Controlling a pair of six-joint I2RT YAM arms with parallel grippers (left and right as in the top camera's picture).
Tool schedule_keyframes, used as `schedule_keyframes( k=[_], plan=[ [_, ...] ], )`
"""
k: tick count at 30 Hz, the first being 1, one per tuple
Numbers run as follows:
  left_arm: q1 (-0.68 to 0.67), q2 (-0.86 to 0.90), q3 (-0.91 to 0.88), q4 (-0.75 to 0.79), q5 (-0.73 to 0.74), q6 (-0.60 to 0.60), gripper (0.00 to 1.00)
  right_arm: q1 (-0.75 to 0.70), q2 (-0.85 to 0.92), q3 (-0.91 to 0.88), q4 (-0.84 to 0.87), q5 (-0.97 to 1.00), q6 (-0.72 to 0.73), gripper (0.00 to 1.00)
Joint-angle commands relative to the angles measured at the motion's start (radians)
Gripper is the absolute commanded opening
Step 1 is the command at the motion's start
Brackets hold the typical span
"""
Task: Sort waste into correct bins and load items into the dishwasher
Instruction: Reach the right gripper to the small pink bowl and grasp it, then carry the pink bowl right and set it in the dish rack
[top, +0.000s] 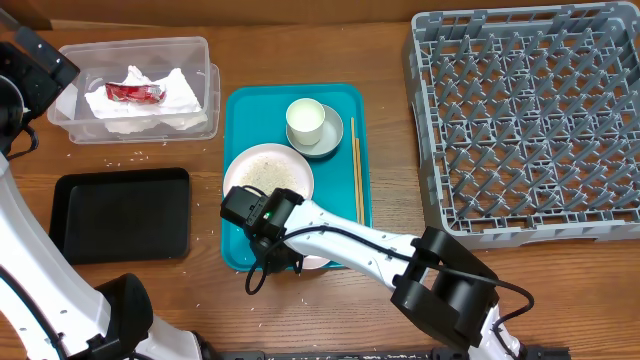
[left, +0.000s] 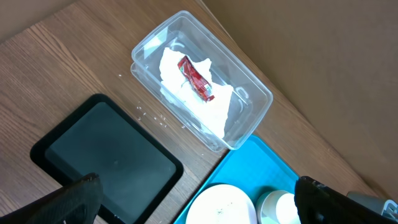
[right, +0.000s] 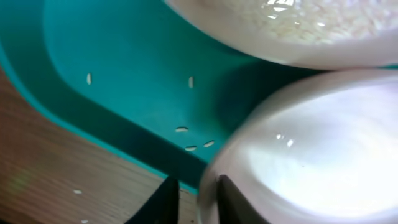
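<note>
No text, label, brand or number can be read anywhere. Any print on the red wrapper (left: 196, 79) is too small to make out.

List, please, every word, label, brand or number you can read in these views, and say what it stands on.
No text can be read in any view.
Red wrapper in the clear tub: any print is too small and blurred to read.
Teal tray, black tray, grey rack: no writing visible.

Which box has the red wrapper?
The clear rectangular plastic tub: the small red wrapper lies on a white paper napkin inside. The shallow black tray holds neither.
</note>
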Motion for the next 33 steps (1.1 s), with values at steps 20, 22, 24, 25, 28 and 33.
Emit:
schedule_keyframes(
  k=[20, 22, 24, 25, 28, 33],
  plan=[
    [-0.002, -0.014, -0.003, 0.001, -0.006, -0.007, 1.0, -0.257, -0.056, 0.49, -0.466, 0.108, -0.08, 0.04],
    [-0.002, -0.014, -0.003, 0.001, -0.006, -0.007, 1.0, -0.343, -0.06, 0.595, -0.515, 0.107, -0.12, 0.04],
    [-0.002, -0.014, -0.003, 0.001, -0.006, -0.007, 1.0, -0.436, -0.06, 0.686, -0.55, 0.106, -0.15, 0.04],
    [-0.002, -0.014, -0.003, 0.001, -0.006, -0.007, 1.0, -0.495, -0.06, 0.726, -0.562, 0.106, -0.153, 0.04],
    [-0.002, -0.014, -0.003, 0.001, -0.007, -0.006, 1.0, -0.672, -0.06, 0.793, -0.571, 0.045, -0.189, 0.04],
    [-0.002, -0.014, -0.003, 0.001, -0.007, -0.007, 1.0, -1.011, -0.048, 0.796, -0.526, -0.381, -0.358, 0.04]
  ],
)
